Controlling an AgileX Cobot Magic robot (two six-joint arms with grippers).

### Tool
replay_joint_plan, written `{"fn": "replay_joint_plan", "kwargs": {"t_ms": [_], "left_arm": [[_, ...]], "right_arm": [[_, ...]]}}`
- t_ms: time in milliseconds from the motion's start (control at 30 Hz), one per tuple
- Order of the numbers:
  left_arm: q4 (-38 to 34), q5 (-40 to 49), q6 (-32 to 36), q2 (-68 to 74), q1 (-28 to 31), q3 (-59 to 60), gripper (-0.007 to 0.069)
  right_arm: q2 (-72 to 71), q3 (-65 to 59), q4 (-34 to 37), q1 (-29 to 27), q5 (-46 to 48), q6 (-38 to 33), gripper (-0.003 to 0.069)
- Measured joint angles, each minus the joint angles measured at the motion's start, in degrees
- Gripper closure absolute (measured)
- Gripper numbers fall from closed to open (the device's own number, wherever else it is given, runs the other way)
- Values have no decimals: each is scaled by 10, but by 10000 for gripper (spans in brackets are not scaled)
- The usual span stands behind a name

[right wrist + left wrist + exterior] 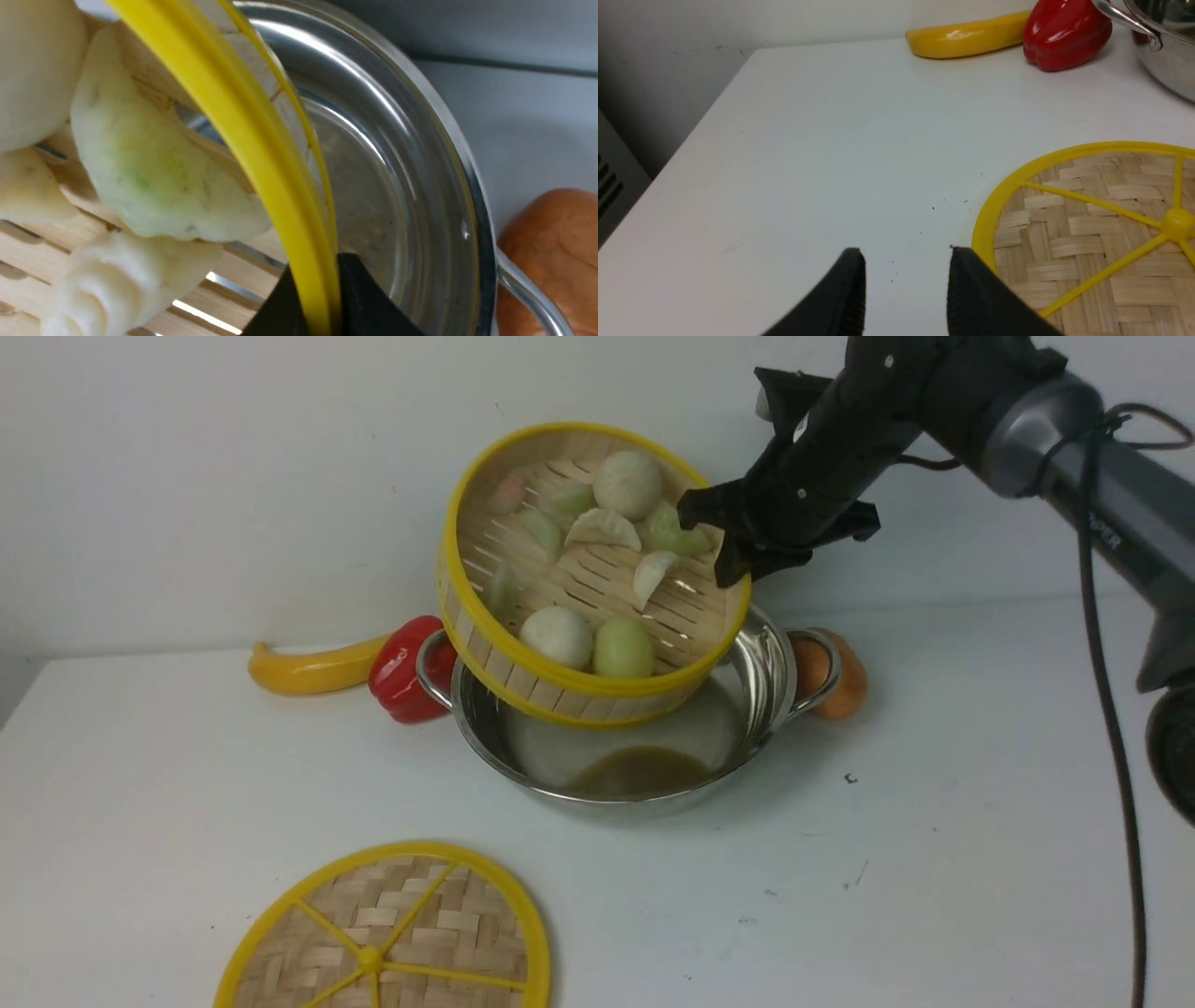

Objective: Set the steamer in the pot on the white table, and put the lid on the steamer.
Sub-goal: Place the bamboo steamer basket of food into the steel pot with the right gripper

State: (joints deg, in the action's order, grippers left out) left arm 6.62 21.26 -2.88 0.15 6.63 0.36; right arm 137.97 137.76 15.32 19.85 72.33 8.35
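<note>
The steamer [509, 672] - a round bamboo basket with smooth yellow rims, low strip-built walls and a slatted wooden floor - hangs tilted over the wide, shallow, shiny stainless-steel pot [761, 672]. Its far side is raised and its near side dips toward the pot's mouth; whether that low edge touches the metal I cannot tell. The right tool [733, 569] is pressed together on the wall at the basket's right side, one finger inside and one outside, pinching the yellow rim.

It looks light and stiff, so a one-sided pinch should carry it, but the rim seems glossy and may slip. The pale toy buns and dumplings [560, 637] lie loose on the slats and could roll at this tilt, so levelling before lowering seems wise. The pot is only slightly wider, leaving little play.

The flat round woven-bamboo lid [392, 933], with yellow rim, spokes and a small centre knob, lies flat on the plain white table [934, 896] near its front edge, well apart from the pot. Lying so flat, it offers its knob as the likeliest hold. The left tool [906, 261] stands spread and empty just beside it.
</note>
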Motion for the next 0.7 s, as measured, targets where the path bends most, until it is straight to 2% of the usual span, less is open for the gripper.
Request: {"fn": "replay_joint_plan", "kwargs": {"t_ms": [700], "left_arm": [[0, 0, 0, 0, 0, 0, 384]], "right_arm": [[3, -19, -46, 0, 3, 9, 603]]}}
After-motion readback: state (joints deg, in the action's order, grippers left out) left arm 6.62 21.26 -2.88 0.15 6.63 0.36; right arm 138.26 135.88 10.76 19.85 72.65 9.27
